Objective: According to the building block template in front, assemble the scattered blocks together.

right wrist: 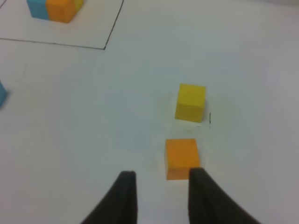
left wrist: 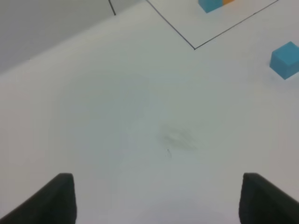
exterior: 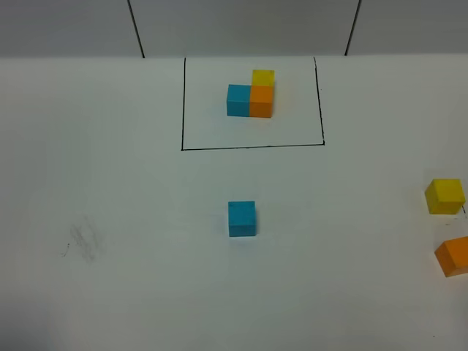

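The building block template (exterior: 251,99) is an L of blue, orange and yellow cubes inside a black drawn frame at the back; it also shows in the left wrist view (left wrist: 210,4) and the right wrist view (right wrist: 53,9). The loose blue cube (exterior: 242,219) sits mid-table. The loose yellow cube (exterior: 445,196) and orange cube (exterior: 453,256) sit at the right edge. My right gripper (right wrist: 162,173) is open and empty just short of the orange cube (right wrist: 182,157), with the yellow cube (right wrist: 190,102) beyond. My left gripper (left wrist: 161,200) is wide open over bare table, far from the blue cube (left wrist: 286,59).
The white table (exterior: 110,219) has a faint grey smudge (exterior: 84,241) at the left, also under the left gripper (left wrist: 177,137). A grey wall (exterior: 241,25) with dark seams stands behind the table. Neither arm shows in the high view.
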